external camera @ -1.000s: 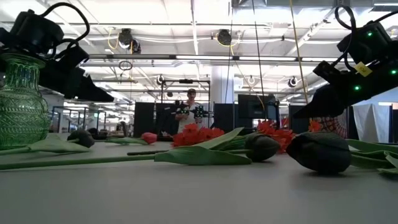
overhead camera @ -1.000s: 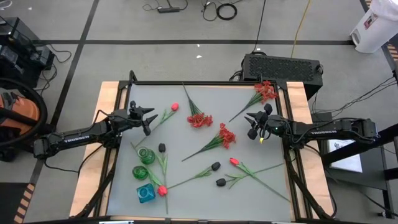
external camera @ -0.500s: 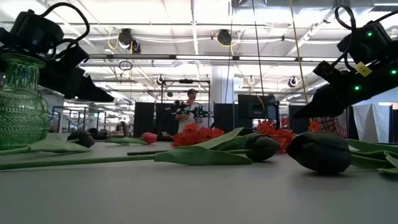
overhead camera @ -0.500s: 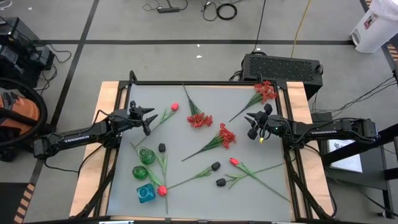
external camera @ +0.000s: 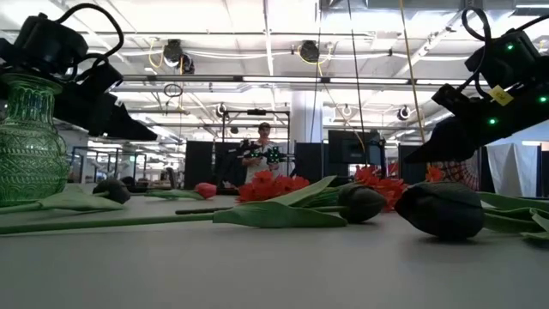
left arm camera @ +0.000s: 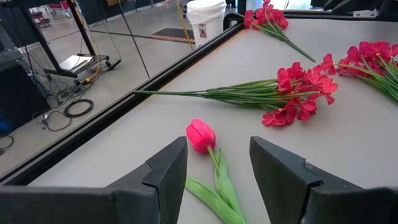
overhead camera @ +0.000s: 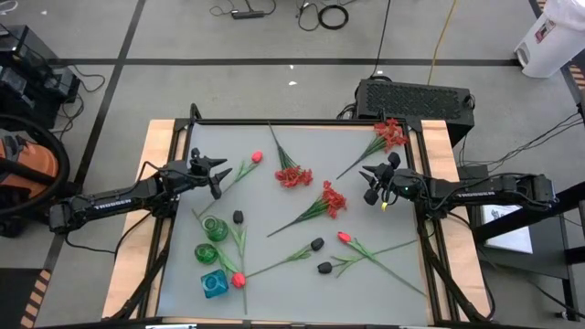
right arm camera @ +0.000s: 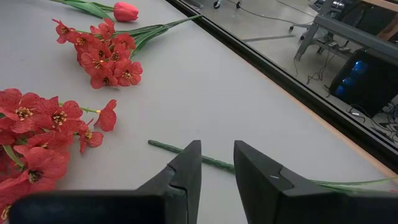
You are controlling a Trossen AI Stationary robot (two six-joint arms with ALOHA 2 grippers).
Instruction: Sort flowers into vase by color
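Two grippers are seen above a grey table (overhead camera: 274,137), and nothing is held by either. The left gripper (overhead camera: 216,174) is poised over the table's left part with its fingers (left arm camera: 166,171) parted and a clear gap between them; just ahead of that gap a red-pink tulip (left arm camera: 200,134) is laid flat, its green stem running back under the fingers. Farther ahead of the same gripper a frilly red cluster (left arm camera: 303,93) is spread, and two more red clusters are seen beyond it.

The right gripper (overhead camera: 370,183) is poised over the table's right part, its fingers (right arm camera: 184,168) also parted with only a narrow gap. A thin green stem (right arm camera: 186,155) is crossed just in front of its tips. Off to one side of it a red cluster (overhead camera: 333,198) is found, and behind it, near the table's far corner, another red cluster (overhead camera: 391,133).

Nearer the front edge, well away from both grippers, black buds (overhead camera: 316,244) and further tulips are scattered. Three glass vases are grouped at the front left, closer to the left gripper: two green vases (overhead camera: 215,228) and a teal vase (overhead camera: 213,285).

In the low view a person (external camera: 262,148) is seen standing far back in the room.
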